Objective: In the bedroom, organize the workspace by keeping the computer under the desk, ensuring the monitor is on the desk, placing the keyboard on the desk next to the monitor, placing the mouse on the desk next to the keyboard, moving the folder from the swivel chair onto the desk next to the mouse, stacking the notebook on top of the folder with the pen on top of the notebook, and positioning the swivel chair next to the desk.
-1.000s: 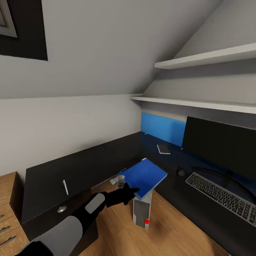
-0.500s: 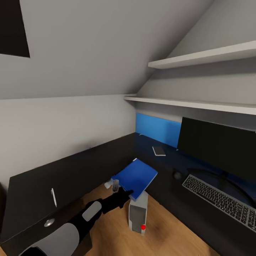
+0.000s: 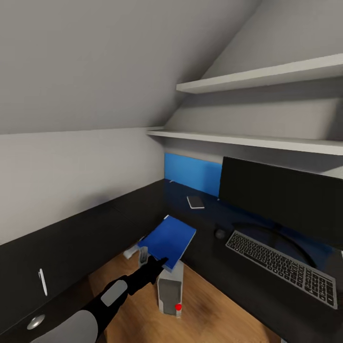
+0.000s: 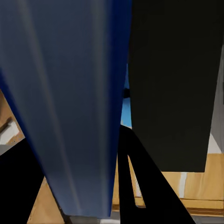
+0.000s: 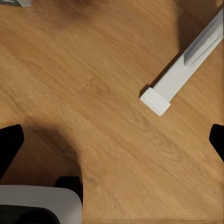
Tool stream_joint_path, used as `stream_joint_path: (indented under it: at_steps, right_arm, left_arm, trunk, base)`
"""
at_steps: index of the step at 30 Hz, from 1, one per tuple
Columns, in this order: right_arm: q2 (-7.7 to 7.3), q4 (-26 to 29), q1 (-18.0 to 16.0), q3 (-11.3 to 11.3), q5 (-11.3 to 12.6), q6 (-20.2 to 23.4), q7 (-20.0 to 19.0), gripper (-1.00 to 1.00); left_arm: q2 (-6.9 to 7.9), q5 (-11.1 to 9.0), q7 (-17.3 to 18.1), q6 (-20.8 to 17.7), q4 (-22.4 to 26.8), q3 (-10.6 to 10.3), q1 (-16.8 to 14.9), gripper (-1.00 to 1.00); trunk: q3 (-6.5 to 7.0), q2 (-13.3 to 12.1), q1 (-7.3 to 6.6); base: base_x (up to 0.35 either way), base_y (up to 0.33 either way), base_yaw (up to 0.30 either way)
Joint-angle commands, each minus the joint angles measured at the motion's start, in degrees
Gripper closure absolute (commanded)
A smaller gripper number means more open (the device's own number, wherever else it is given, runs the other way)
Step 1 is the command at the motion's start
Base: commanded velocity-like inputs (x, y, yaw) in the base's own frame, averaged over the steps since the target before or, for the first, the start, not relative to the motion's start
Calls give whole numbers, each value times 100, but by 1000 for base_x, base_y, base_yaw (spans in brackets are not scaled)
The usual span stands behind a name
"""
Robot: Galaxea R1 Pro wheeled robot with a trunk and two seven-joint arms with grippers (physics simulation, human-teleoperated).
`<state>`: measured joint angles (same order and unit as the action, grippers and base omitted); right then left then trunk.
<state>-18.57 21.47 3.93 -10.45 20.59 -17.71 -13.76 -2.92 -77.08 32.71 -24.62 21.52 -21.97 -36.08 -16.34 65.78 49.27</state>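
Note:
My left gripper (image 3: 156,263) is shut on the near edge of the blue folder (image 3: 170,239), holding it roughly level above the grey computer tower (image 3: 170,289) on the floor. In the left wrist view the blue folder (image 4: 65,102) runs along a dark finger (image 4: 140,186). On the black desk (image 3: 238,290) stand the monitor (image 3: 281,200), the keyboard (image 3: 281,267), the mouse (image 3: 220,233) and the small notebook (image 3: 195,202). A white pen (image 3: 43,282) lies on the left desk wing. My right gripper (image 5: 112,144) is open over the wooden floor, nothing between its fingertips (image 5: 9,144).
A blue panel (image 3: 193,174) backs the desk corner, under two white shelves (image 3: 247,140). The ceiling slopes low over the desk. A white leg (image 5: 186,60) crosses the floor in the right wrist view, and the robot's base (image 5: 37,205) is close by.
The whole view has shifted left as the camera turned right. The folder stays in my left gripper above the computer tower.

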Motion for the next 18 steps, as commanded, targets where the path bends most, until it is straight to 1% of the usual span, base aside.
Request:
stream_joint_path:
  at_steps: [1, 3, 5, 7, 18]
  right_arm:
    - [-6, 7, 2, -35, 60, -14, -8, -100]
    - [-6, 7, 2, -36, 60, -16, -6, -100]
    - [-6, 7, 2, -36, 59, -19, -5, -100]
    - [-6, 7, 2, -32, 64, -12, -4, -100]
    - [-6, 7, 2, -44, 63, -31, -17, -100]
  left_arm:
    - [6, -38, 15, 53, -14, -13, 0, 100]
    - [8, -20, 5, 213, -49, 32, 11, 100]
    - [11, -17, -7, 290, -124, 65, 17, 100]
    - [22, -36, -10, 356, -179, 91, 20, 100]
    - [31, -65, -10, 429, -218, 107, 36, 100]
  trunk:
    - [-5, 4, 1]
    - [-5, 4, 1]
    - [-4, 4, 1]
    - [-4, 4, 1]
    - [-4, 4, 1]
  base:
    - [2, 0, -71]
    - [1, 0, -47]
    - [1, 0, -39]
    - [0, 0, -152]
    - [0, 0, -277]
